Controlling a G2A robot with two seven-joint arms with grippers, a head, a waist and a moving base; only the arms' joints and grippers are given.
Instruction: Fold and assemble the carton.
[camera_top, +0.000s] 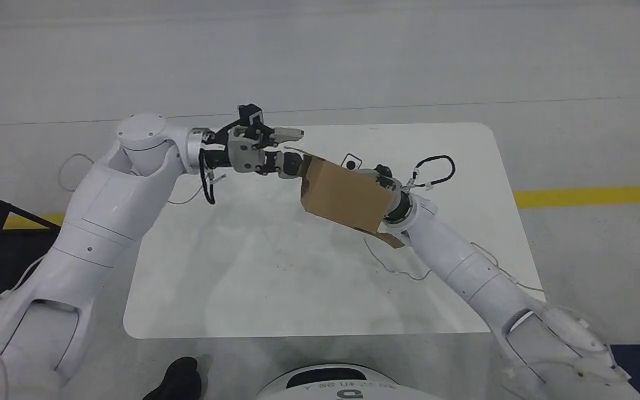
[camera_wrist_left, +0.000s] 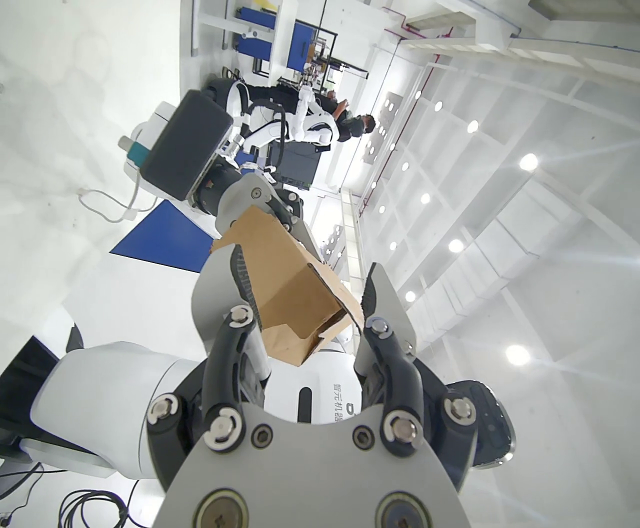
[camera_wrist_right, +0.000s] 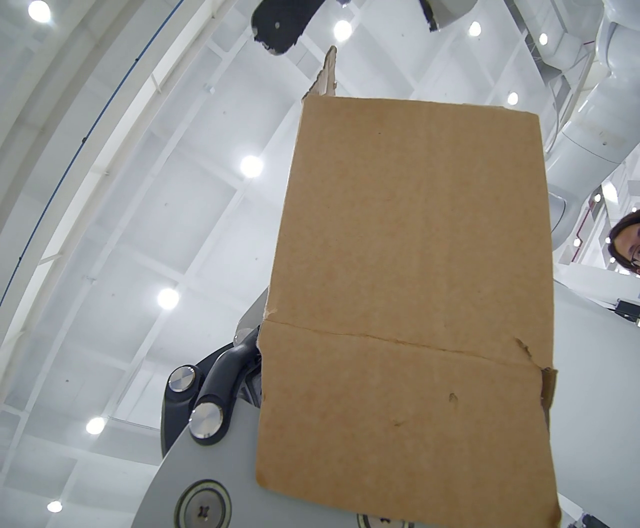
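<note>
A brown cardboard carton (camera_top: 345, 195), partly folded into a tube, hangs tilted above the white table (camera_top: 250, 270). My right gripper (camera_top: 383, 195) is shut on its right end; the left wrist view shows those fingers (camera_wrist_left: 282, 212) clamped on the far edge. My left gripper (camera_top: 293, 165) stands open at the carton's left end, and its fingertips (camera_wrist_left: 240, 280) straddle the open end of the carton (camera_wrist_left: 290, 295). In the right wrist view a flat panel of the carton (camera_wrist_right: 410, 300) hides most of that arm's own fingers, and the left gripper's fingertips (camera_wrist_right: 280, 25) sit beyond its far edge.
A small black-and-white square behind the carton is the right gripper's wrist camera. A black cable loop (camera_top: 437, 168) sticks out from the right wrist. The table's near half is bare.
</note>
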